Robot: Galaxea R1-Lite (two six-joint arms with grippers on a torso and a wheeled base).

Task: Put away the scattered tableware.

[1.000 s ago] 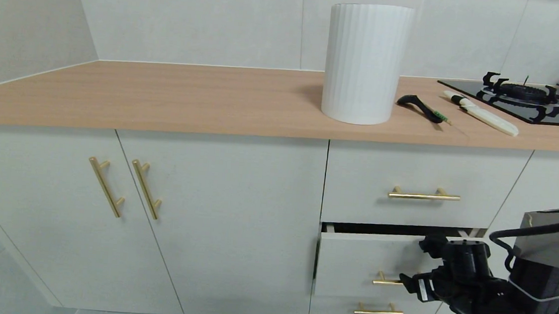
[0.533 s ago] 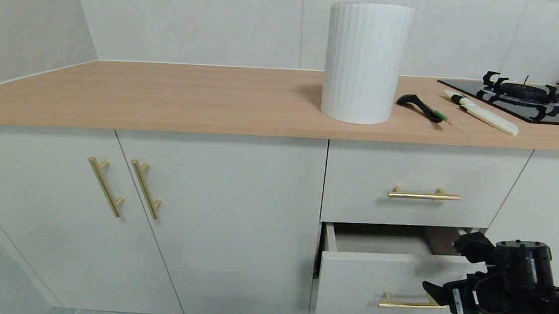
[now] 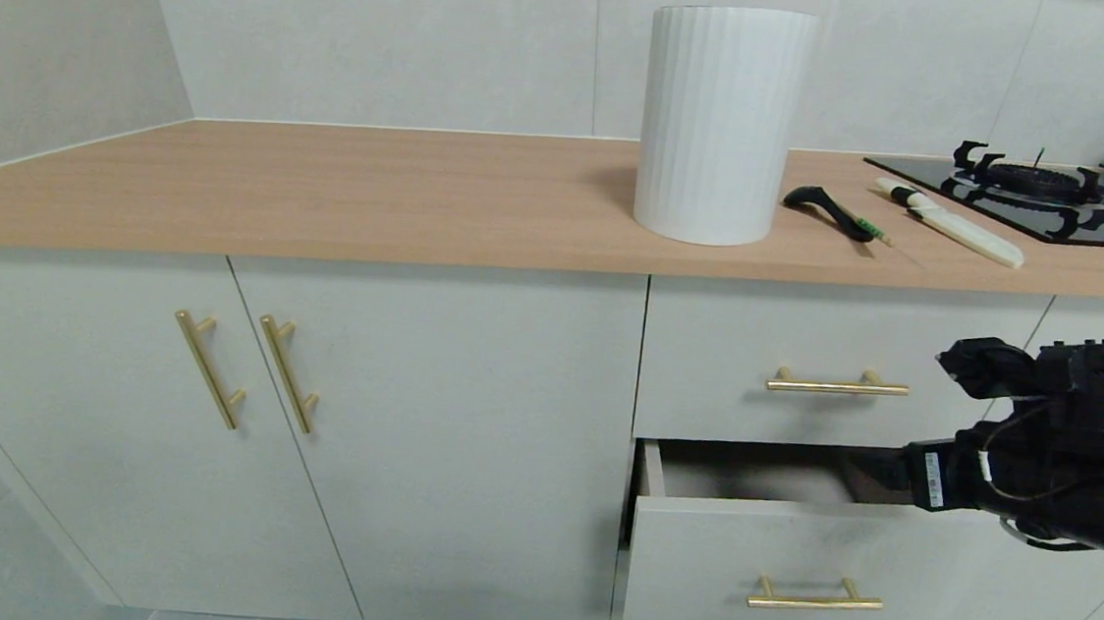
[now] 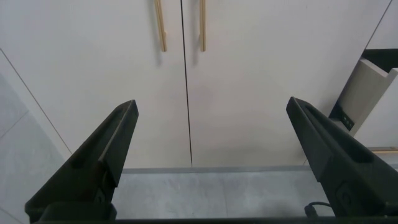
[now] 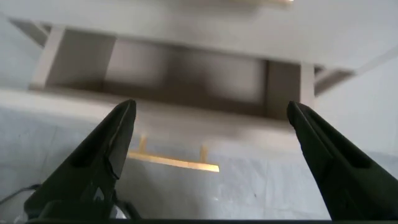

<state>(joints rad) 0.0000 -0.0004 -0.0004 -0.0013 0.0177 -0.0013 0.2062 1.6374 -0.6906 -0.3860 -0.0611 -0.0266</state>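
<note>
Two utensils lie on the wooden counter: a black-handled tool with a green shaft point(image 3: 837, 214) and a white knife with a dark band point(image 3: 953, 224). Below them the middle drawer point(image 3: 769, 559) stands pulled out, its inside bare as far as I can see. My right gripper point(image 3: 937, 419) hangs open above the drawer's right end, clear of the gold handle point(image 3: 815, 599). From the right wrist the open drawer point(image 5: 180, 140) and its handle point(image 5: 177, 163) lie between the spread fingers of the right gripper point(image 5: 208, 134). My left gripper point(image 4: 211, 146) is open and faces the cabinet doors point(image 4: 186, 93).
A tall white ribbed canister point(image 3: 722, 124) stands on the counter beside the utensils. A black gas hob point(image 3: 1044, 196) sits at the far right. The top drawer point(image 3: 838, 367) is closed. Two cabinet doors with gold handles point(image 3: 247, 370) lie to the left.
The middle drawer has slid out farther. My right gripper has come off the drawer handle and risen up and to the right, above the drawer's front.
</note>
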